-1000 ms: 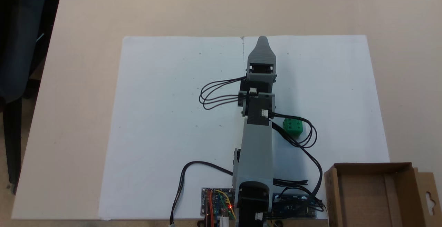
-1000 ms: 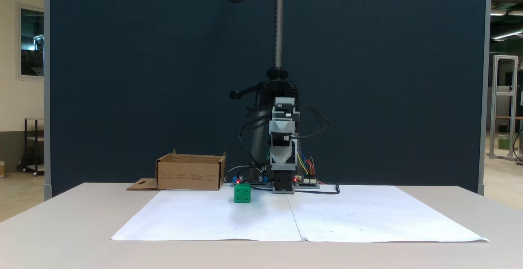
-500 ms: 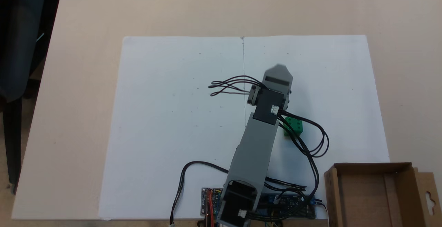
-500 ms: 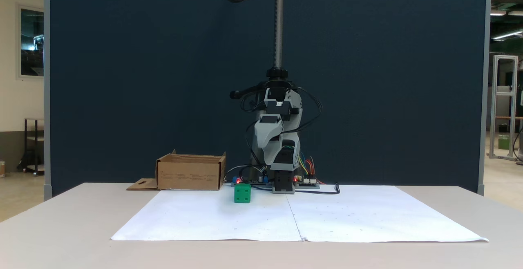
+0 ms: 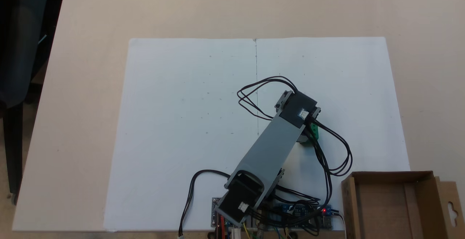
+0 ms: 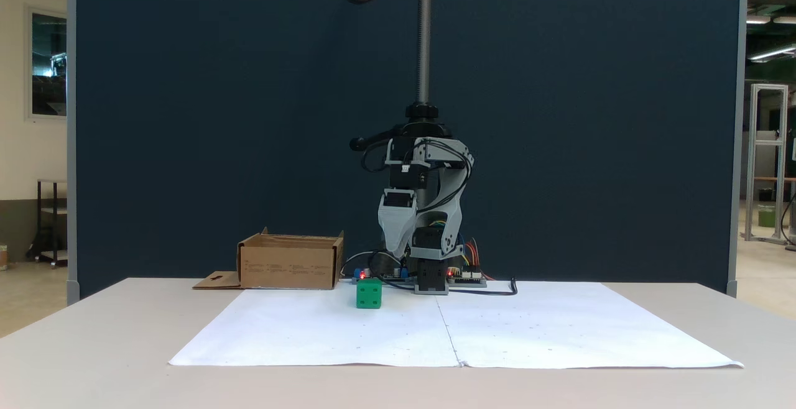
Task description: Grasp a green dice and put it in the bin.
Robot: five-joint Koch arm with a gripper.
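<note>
The green dice (image 6: 369, 293) sits on the white paper, just in front of the arm's base. From above, the dice (image 5: 315, 134) is half covered by the arm's wrist and a black cable. My grey gripper (image 6: 397, 250) points straight down, above the dice and slightly to its right in the front fixed view, clear of it. Its jaws line up one behind the other, so their gap is hidden. The bin (image 5: 392, 202), a brown cardboard box, stands at the lower right of the top view, and the bin (image 6: 290, 261) is left of the dice in the front view.
White paper sheets (image 5: 181, 122) cover the middle of the beige table. Circuit boards (image 5: 305, 213) and looping black cables (image 5: 345, 159) lie by the arm's base, at the table's edge. The bin's flap (image 5: 450, 210) sticks out sideways. A dark partition (image 6: 186, 117) closes the back.
The arm has swung right in the top view, toward the dice, and folded in. The gripper went from reaching forward to pointing down. The dice and bin have not moved.
</note>
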